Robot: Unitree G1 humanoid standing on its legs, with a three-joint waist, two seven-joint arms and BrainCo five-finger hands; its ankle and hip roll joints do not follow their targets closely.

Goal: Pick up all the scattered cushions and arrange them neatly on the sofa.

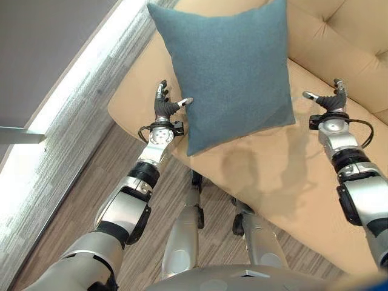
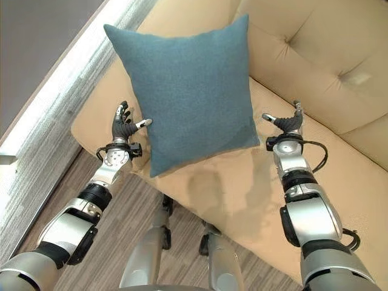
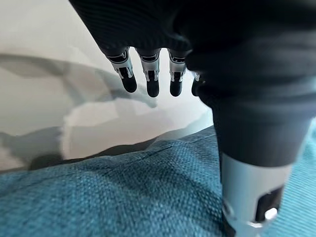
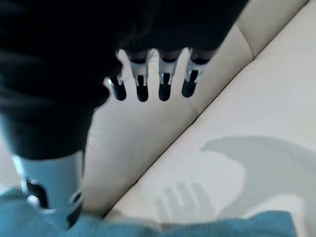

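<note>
A teal square cushion [image 1: 233, 66] stands upright on the beige sofa seat [image 1: 273, 163], leaning toward the backrest [image 2: 315, 54]. My left hand [image 1: 162, 106] is at the cushion's left edge, fingers straight, with its thumb reaching the cushion's side. Teal fabric [image 3: 123, 197] lies right beside the left hand's fingers [image 3: 148, 74]. On the other side, my right hand [image 2: 290, 124] hovers over the seat a short way off the cushion, also open. Its fingers [image 4: 163, 79] point at the backrest seam, and a strip of the cushion [image 4: 256, 224] shows beside it.
The sofa's rounded front corner [image 1: 124, 100] sits near a grey wall with a pale baseboard strip [image 1: 79, 91] on the left. Wood-pattern floor [image 1: 79, 194] runs below the seat's front edge. Bare seat [image 2: 339, 176] extends to the right.
</note>
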